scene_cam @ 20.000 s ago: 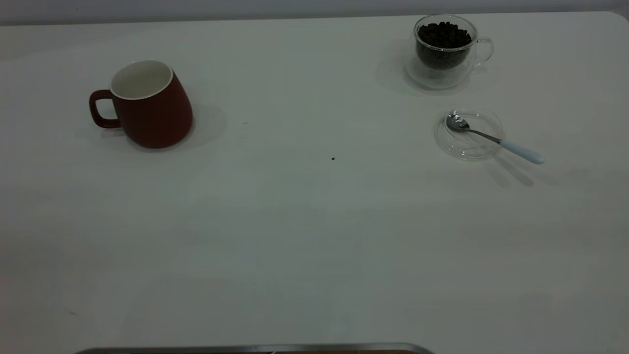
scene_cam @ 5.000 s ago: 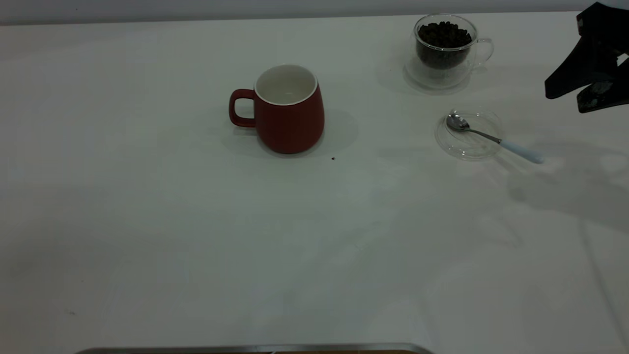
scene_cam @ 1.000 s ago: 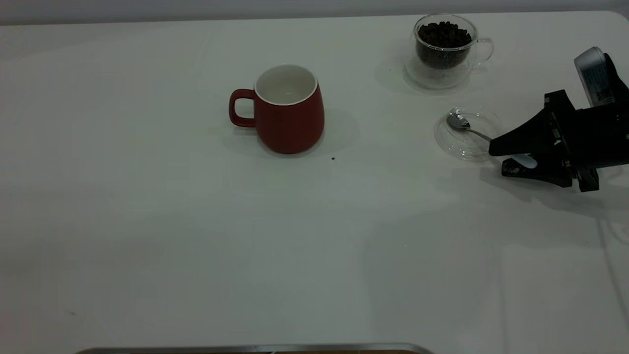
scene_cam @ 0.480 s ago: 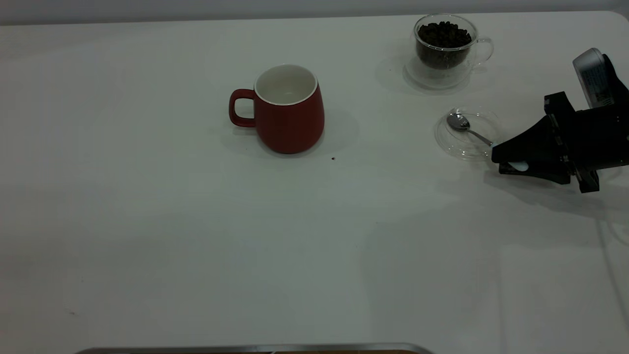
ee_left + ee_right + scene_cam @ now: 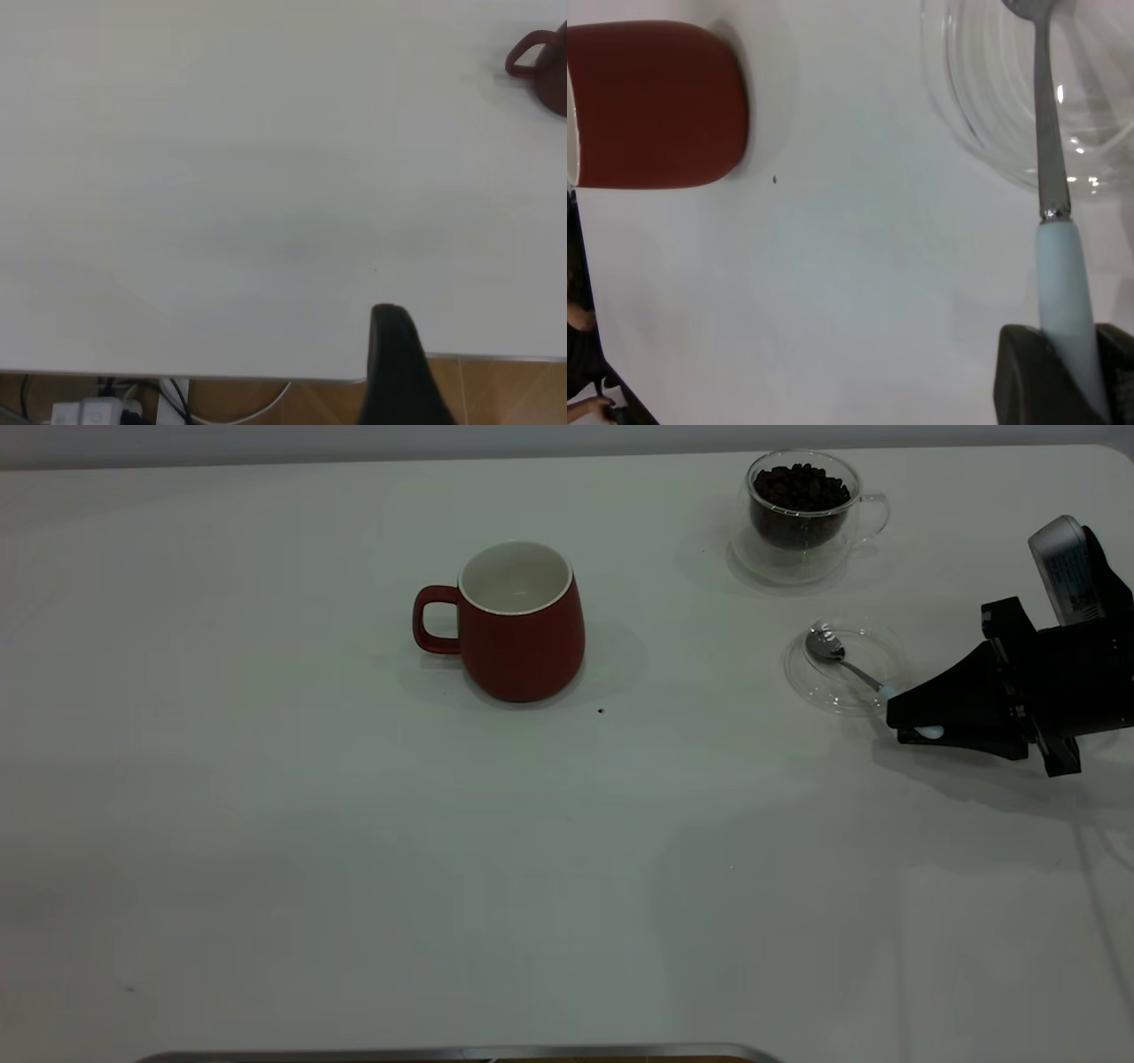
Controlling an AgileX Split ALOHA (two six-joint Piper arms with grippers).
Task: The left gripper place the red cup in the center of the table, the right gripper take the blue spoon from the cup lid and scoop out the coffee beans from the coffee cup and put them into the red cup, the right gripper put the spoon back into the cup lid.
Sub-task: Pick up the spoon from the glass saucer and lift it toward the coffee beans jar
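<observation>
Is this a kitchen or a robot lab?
Probably a robot lab or test bench, not a kitchen: a bare white table holds only a red cup, a coffee cup of beans, a cup lid and a blue spoon, which the right gripper grips.

red cup: glazed ceramic, probably | cup lid: clear glass | blue spoon: shiny metal neck

Place: a robot test bench, lab-like rather than a home kitchen.
Surface: a wide plain white table with a rounded corner, bare apart from a few props.
Backdrop: a plain pale wall behind the far edge.
Below the edge: loose cables over a wood-toned floor.
</observation>
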